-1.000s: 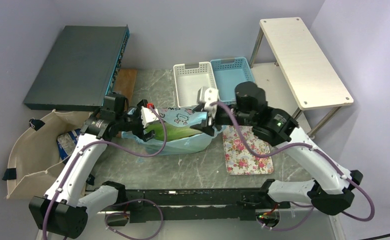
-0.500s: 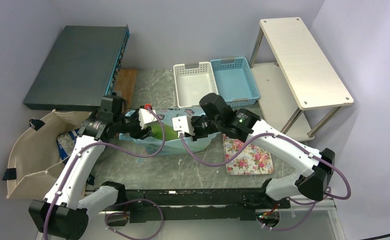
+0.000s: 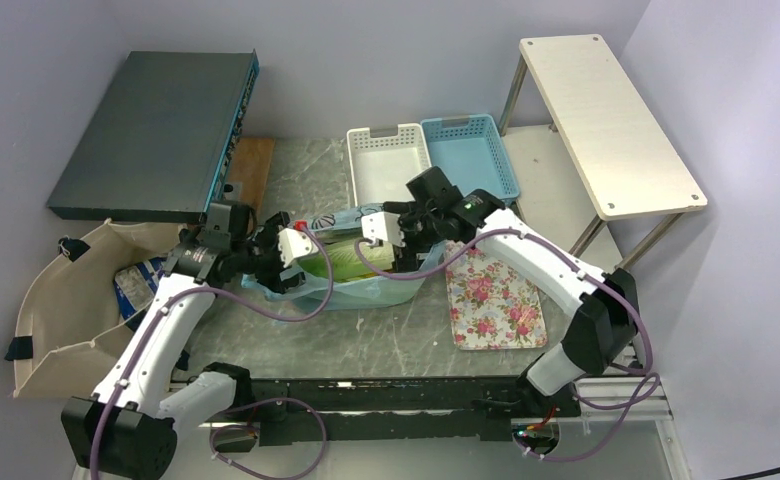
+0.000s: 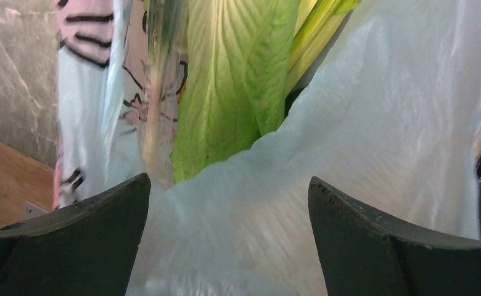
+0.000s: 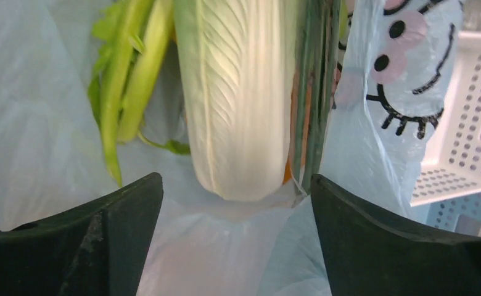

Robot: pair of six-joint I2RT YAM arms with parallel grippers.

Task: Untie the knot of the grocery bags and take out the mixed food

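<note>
Right, both claws stand wide with nothing pinched: the left gripper (image 4: 229, 180) has loose film of the bag (image 3: 366, 290) lying between its jaws, and the right gripper (image 5: 236, 177) is spread just short of the cabbage (image 5: 244, 92). The bag lies mid-tabletop (image 3: 406, 335), just near of the white basket (image 3: 390, 131) and blue basket (image 3: 461, 122) at the far edge. The tote (image 3: 51, 320) sags off the left edge. I judge the film thin, slick and easy to tear, so I'd pinch a bunched fold by the mouth, not a flat stretch, and pull gently. I can't find the knot in any view; the mouth looks open to me. The cabbage looks the heaviest piece, firm at its pale ribbed end and crushable higher up, so I'd take it across the ribs. The stalks (image 5: 124, 74) look long, light and bendy, best gripped where they're thickest. Counting: two bags, one plastic and one canvas; one cabbage; one broad leaf (image 4: 238, 80); several stalks, too overlapped to number; one blue packet (image 3: 134, 285) in the tote; two baskets.
</note>
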